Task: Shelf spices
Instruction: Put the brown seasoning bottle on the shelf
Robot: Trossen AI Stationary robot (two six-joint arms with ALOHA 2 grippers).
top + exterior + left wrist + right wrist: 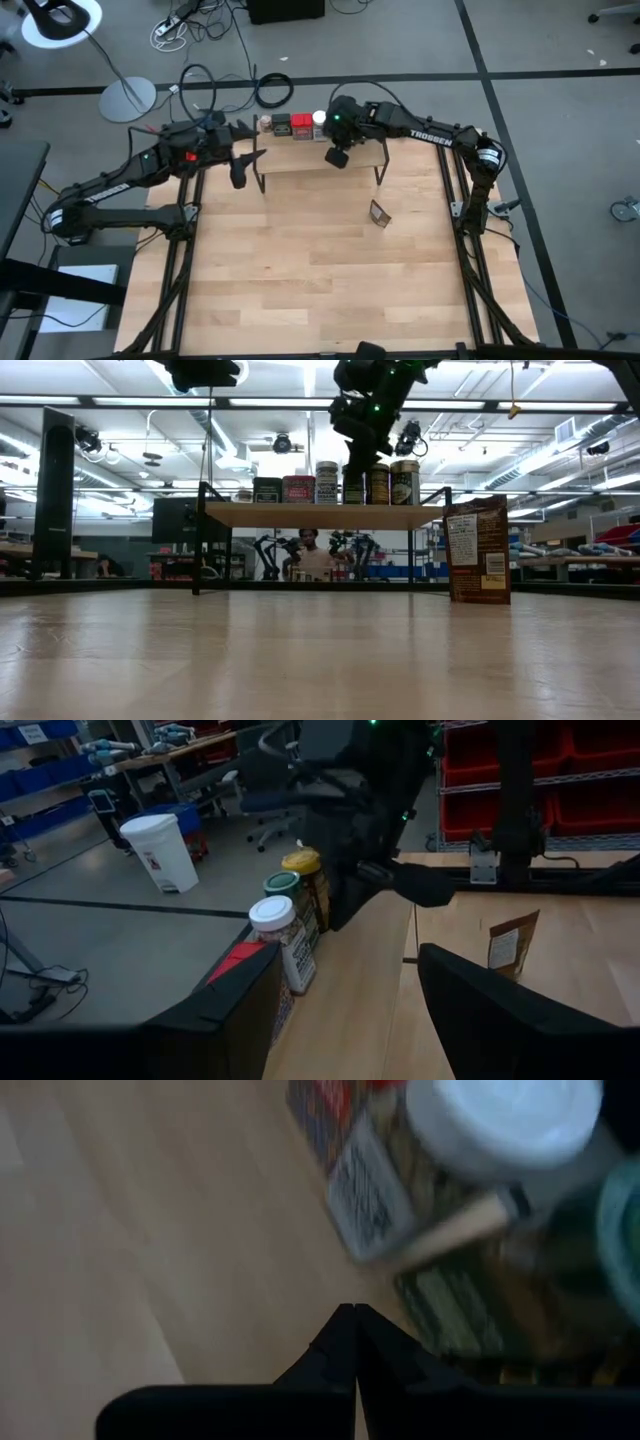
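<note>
While my right tool (337,157) is hovering closed and empty over the shelf (320,155), my open left tool (238,172) is waiting; the brown pouch (379,214) looks next.

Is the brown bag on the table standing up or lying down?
Standing up: the brown bag stands upright on the table, label facing the low camera.

A low shelf (325,515) with a light wooden top and thin black legs stands at the far edge of the wooden table (310,260). Along its top, in a row, stand a dark tin (267,490), a red tin (298,489), a white-lidded jar (327,482) and further jars up to a taller brown canister (405,481). On the table itself, apart from the shelf, a brown packet (477,550) stands upright.
</note>
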